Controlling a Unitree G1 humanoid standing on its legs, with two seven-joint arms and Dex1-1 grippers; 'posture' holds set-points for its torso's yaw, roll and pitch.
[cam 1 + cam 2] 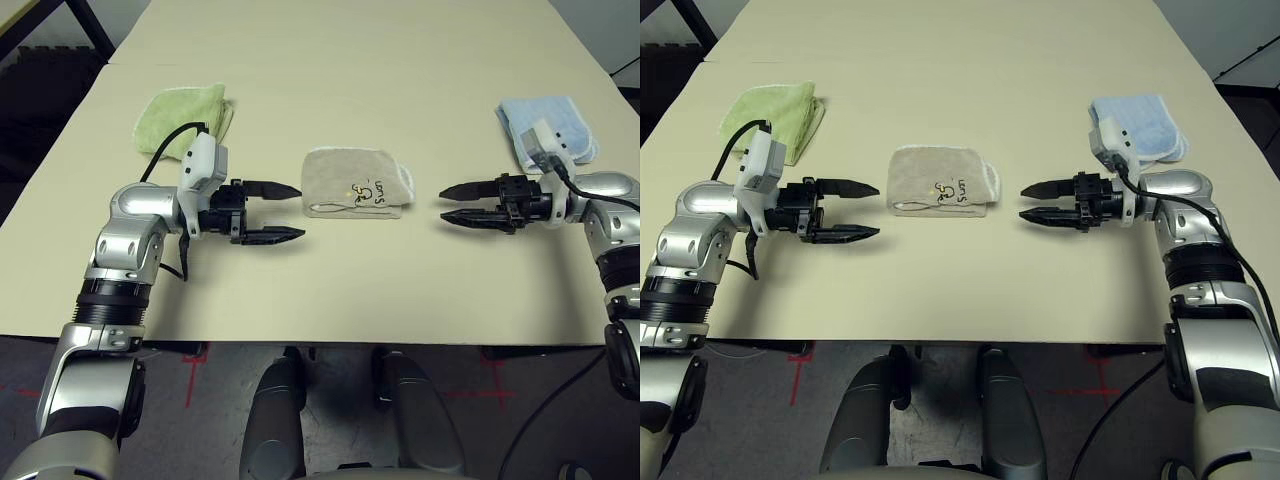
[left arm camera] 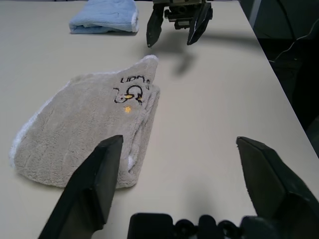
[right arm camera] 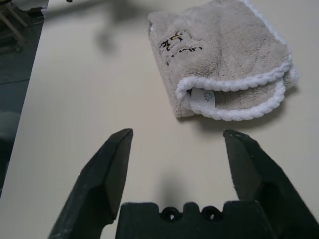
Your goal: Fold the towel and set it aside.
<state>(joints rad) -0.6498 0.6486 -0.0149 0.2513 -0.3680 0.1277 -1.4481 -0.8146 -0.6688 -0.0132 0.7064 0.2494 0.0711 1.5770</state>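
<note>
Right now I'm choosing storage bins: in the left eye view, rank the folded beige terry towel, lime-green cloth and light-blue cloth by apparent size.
1. Folded beige terry towel.
2. Folded lime-green cloth and folded light-blue cloth: these look alike, and the right arm hides part of the blue one, so no ranking.

Head stereo pair is looking forward and down from above, taking in the whole bench [image 1: 330, 290] at mid range, both eyes sharing the same scene with a slight sideways offset. Each wrist cam is sitting low and close, looking along its own fingers across the bench. All four are sharing the towel [image 1: 357, 183] at centre.
</note>
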